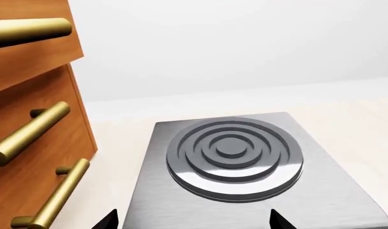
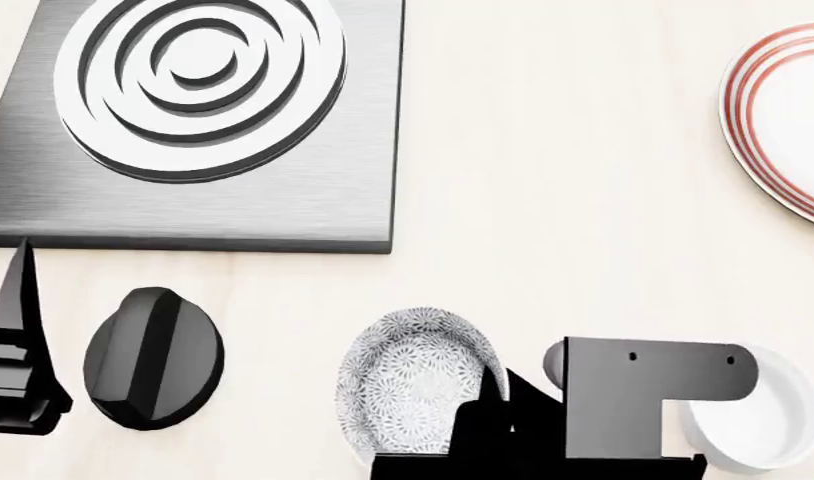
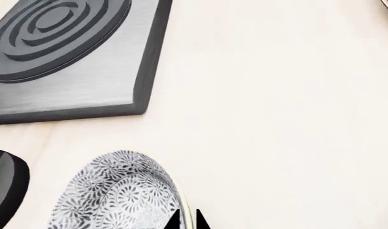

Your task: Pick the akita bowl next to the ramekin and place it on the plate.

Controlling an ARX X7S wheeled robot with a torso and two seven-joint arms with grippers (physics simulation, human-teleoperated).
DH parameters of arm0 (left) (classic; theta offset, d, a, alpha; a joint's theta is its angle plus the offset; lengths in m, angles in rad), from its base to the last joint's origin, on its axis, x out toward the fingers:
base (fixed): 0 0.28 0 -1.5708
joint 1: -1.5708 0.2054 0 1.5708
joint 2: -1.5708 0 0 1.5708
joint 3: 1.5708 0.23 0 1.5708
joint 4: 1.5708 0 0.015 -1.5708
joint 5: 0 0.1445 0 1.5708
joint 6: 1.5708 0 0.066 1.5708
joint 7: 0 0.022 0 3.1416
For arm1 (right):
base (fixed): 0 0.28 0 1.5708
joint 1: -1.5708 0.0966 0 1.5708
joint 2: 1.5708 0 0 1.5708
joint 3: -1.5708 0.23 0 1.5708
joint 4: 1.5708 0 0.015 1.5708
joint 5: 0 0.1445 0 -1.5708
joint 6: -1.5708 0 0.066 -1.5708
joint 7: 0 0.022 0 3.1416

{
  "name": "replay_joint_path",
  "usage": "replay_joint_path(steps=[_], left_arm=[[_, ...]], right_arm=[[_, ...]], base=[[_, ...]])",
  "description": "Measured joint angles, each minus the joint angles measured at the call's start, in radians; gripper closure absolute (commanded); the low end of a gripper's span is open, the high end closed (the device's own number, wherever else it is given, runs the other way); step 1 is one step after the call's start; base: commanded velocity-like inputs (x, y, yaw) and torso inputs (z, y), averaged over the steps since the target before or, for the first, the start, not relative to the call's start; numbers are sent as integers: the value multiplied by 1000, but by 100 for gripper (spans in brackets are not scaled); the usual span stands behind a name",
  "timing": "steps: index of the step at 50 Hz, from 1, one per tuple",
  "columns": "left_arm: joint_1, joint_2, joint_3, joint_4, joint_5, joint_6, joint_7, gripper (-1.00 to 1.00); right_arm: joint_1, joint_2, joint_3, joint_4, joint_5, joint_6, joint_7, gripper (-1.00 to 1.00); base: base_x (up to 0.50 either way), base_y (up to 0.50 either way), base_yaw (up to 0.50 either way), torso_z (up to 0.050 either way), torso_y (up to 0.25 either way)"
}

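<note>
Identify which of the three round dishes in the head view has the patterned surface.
The akita bowl, left of the right arm's black bracket. It is grey-and-white floral; the ramekin is plain white and the plate white with red rim rings.

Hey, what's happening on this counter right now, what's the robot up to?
The right gripper sits at the rim of the patterned akita bowl, which stands on the counter beside the white ramekin; whether it has clamped yet isn't clear. The red-ringed plate waits empty at the far right. The left gripper hangs open near the stove burner, holding nothing.
</note>
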Motion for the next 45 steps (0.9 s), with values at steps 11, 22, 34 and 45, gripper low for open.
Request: replay_joint_path(steps=[11,22,34,45], left_arm=[[1,-3,-1,-3,-1,4,-1,-100],[0,-6,-1,-4,-2,8,-2,-100],[1,-9,-3,-1,-8,10,-5,-100],[3,-11,-4,0,-13,13,-8,-100]], right_arm=[[14,-8,18,-22,10,-17,8,100],[22,-24,45,-32,25,-50,15,100],[74,-51,61,-32,52,-70,45,100],[130,-65,65,-15,76,-69,67,100]], base=[[0,0,0,0,0],[0,0,0,0,0],[0,0,0,0,0],[0,0,0,0,0]])
